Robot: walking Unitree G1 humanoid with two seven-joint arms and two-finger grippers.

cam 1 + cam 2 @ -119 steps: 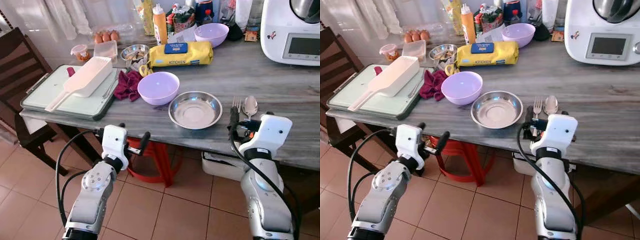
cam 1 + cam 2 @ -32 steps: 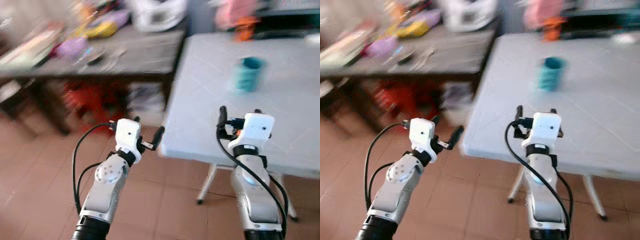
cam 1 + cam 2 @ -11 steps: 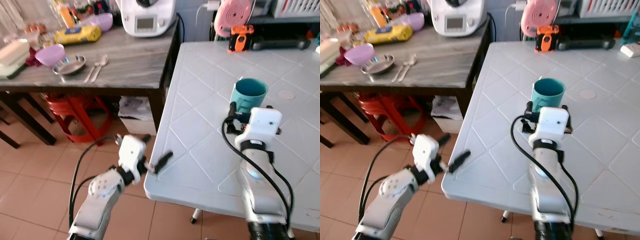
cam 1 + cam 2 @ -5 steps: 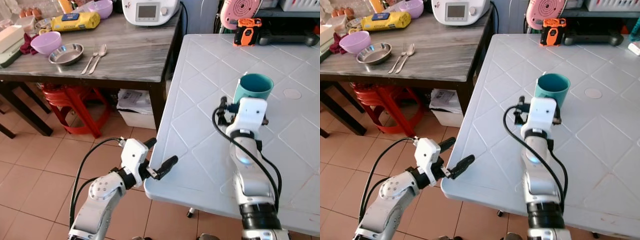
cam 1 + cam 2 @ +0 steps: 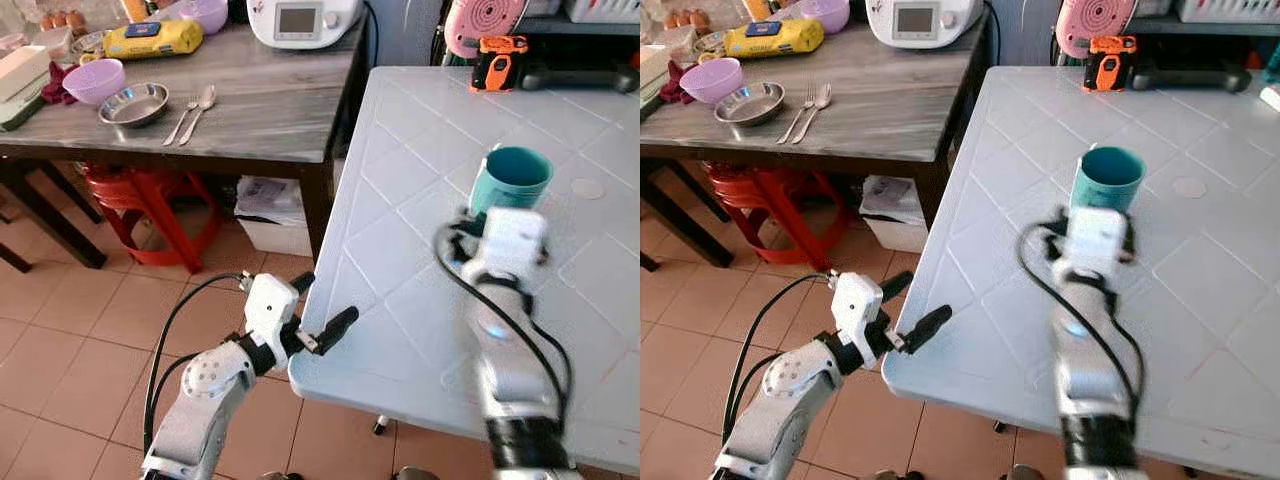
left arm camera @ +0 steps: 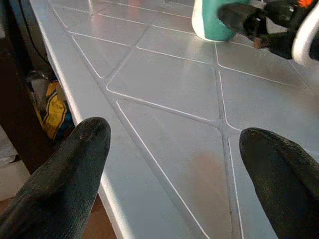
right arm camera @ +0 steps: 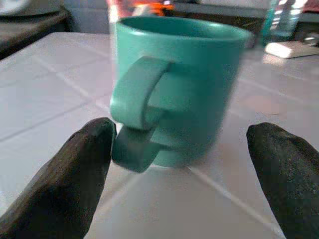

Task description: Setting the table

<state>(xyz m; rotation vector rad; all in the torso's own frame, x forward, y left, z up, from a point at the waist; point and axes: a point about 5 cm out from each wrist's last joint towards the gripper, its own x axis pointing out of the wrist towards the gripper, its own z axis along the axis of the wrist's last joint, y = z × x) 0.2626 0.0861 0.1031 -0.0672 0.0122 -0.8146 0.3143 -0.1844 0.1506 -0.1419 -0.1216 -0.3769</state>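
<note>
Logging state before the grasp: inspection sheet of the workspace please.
Surface: white table, moulded diamond pattern, bare around the mug.
Job's things: teal mug upright, handle toward the right end effector; bowl, fork and spoon on the grey table.
Clutter: orange tool and pink disc at the white table's far edge; purple bowl, yellow pack, appliance on the grey table.
Grippers: right end effector open, fingers either side of the mug, not touching; left end effector open at the table's near edge.
Cables: black leads looped along both forearms.
Surroundings: tiled floor, red stool under the grey table.
</note>
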